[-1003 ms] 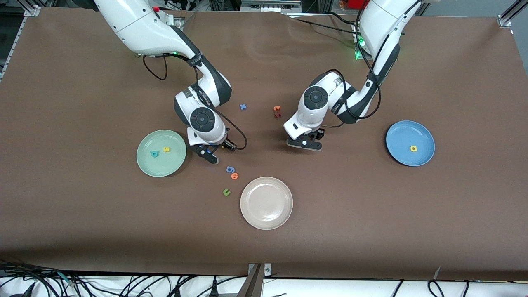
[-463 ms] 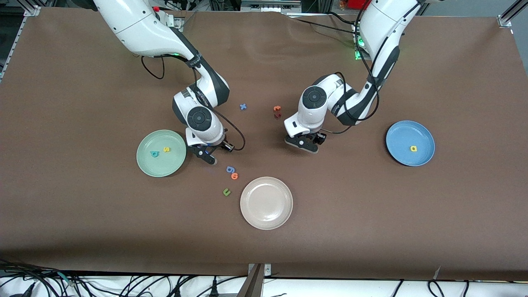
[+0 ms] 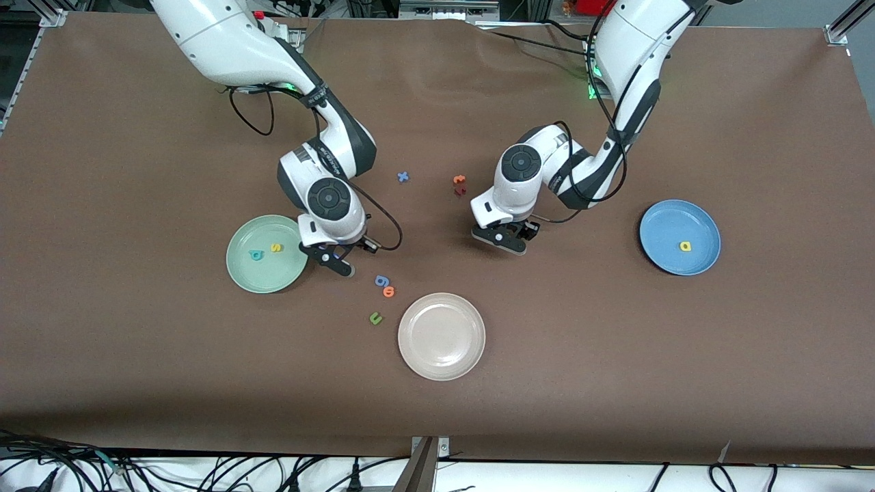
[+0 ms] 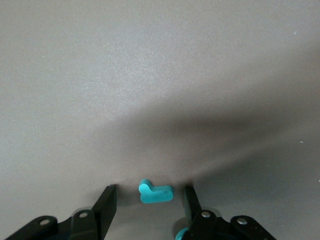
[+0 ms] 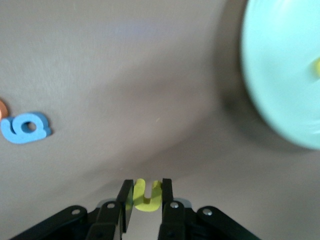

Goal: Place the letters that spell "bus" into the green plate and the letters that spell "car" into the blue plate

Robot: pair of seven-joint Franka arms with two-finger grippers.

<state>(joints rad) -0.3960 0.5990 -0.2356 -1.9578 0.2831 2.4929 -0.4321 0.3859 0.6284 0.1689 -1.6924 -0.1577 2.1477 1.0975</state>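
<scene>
My right gripper [image 5: 145, 196] pinches the yellow "u" [image 5: 146, 195] just beside the green plate [image 3: 266, 273], which holds the teal "b" [image 3: 256, 255] and yellow "s" [image 3: 275, 248]. My left gripper [image 4: 150, 205] straddles the teal "r" [image 4: 155, 193], jaws spread. The yellow "a" [image 3: 685, 246] lies in the blue plate [image 3: 660, 232].

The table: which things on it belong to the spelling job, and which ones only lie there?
Belong to the job:
green plate holding teal b and yellow s
yellow u, pinched in the right gripper
teal r, between the open fingers of the left gripper
blue plate holding yellow a

Only lying there:
beige plate
blue g
green u
blue x
orange t
</scene>
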